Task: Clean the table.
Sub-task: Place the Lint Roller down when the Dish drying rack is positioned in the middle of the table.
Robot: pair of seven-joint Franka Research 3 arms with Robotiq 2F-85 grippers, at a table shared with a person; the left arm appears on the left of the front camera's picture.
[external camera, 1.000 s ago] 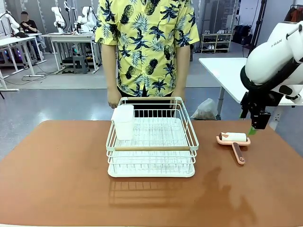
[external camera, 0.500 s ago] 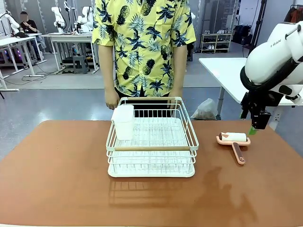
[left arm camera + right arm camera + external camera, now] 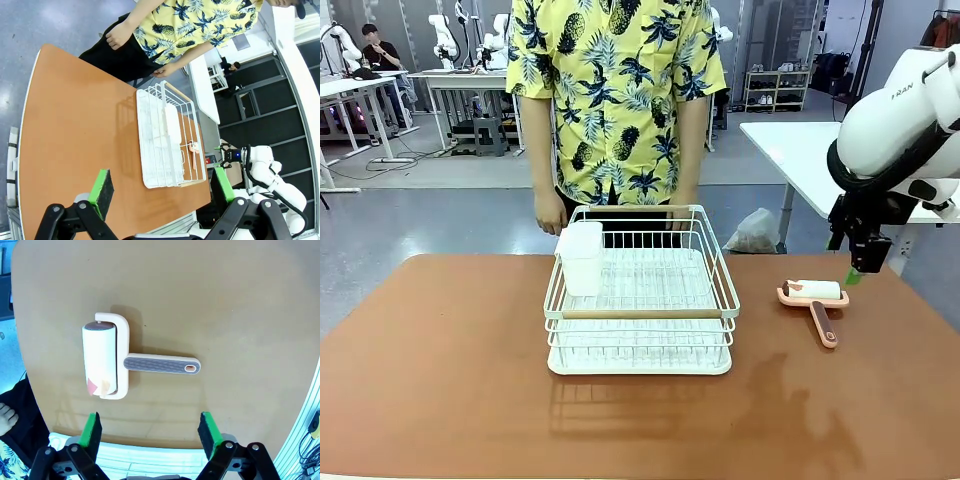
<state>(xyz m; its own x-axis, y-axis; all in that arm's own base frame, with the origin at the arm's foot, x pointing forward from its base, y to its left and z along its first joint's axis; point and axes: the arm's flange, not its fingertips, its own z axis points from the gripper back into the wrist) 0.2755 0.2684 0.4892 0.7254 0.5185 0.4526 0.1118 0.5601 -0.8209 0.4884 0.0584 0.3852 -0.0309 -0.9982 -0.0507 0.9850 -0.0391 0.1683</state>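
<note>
So the big terracotta-brown matte surface point(image 3: 450, 370) takes up the whole lower part of the front view, with a person in a yellow pineapple-print shirt point(image 3: 616, 90) standing right at its far edge, arms hanging down.

Sitting in the middle of the surface is a white wire dish rack point(image 3: 640, 295) with a pale wooden bar across its near side. There's a translucent white plastic cup-holder box point(image 3: 582, 257) hooked in the rack's far-left corner. Off to the rack's right, well apart from it, lies a lint roller with a white roll, peach-pink frame and brown ribbed handle point(image 3: 815, 302), flat on the surface, handle pointing toward the robot's side.

The right pincer point(image 3: 861, 268) hangs in the air just beyond the roller's right end, not touching it. In the right wrist view its green-padded fingers point(image 3: 91, 429) are spread wide with nothing between them, looking straight down at the roller point(image 3: 125, 361), and the roll's paper has a little pinkish torn corner.

The left pincer point(image 3: 162, 185) is up high over the near-left side, also spread open and empty, green pads point(image 3: 101, 186) well apart. From there the rack point(image 3: 167, 137) is farther along the surface point(image 3: 75, 125), and the person's hands hang near the far edge.
</note>
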